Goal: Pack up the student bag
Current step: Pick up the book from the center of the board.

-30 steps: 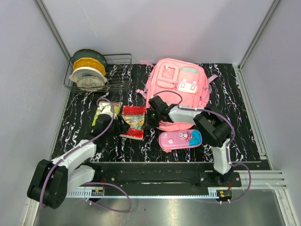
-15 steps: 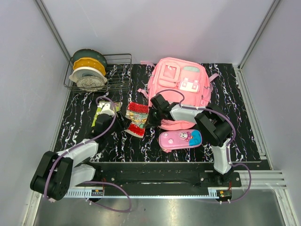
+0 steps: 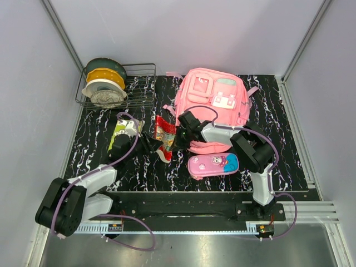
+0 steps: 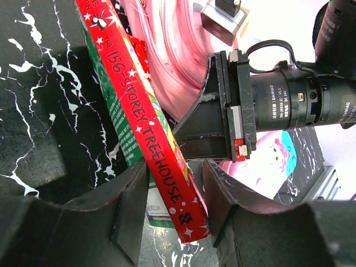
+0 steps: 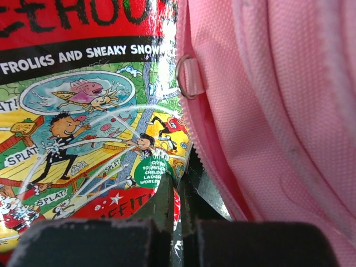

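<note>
The book's spine (image 4: 146, 125) reads "156-STOREY TREEHOUSE".

Lab test cell: grey panel walls (image 3: 183, 33), aluminium framing (image 3: 61, 33).

book (image 3: 164, 137) now tilted up on edge

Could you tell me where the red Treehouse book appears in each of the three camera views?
Top external: book tipped up at centre, left of the student bag.
Left wrist: spine running diagonally between the fingers.
Right wrist: cover fills the left half.
Shared landmark: the pink bag.
</note>
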